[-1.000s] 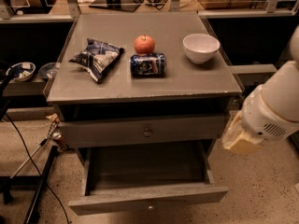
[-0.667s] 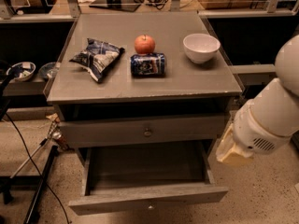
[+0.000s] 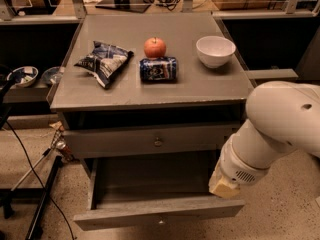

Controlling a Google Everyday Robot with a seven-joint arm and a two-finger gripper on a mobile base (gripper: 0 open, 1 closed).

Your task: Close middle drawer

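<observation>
Gripper [image 3: 224, 186], whether apart or together could not be told, hung at the right end of the middle drawer [image 3: 150, 213], whose front ran leftward just below it, pulled far out. No closing was done; the whole push remained. Up-left of the gripper sat the upper drawer [image 3: 125, 143], beneath the desk [image 3: 200, 91].

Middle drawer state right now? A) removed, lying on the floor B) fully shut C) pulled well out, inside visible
C: the middle drawer has its front well forward of the cabinet, with its inside showing; the gripper sits by its right front corner.
</observation>
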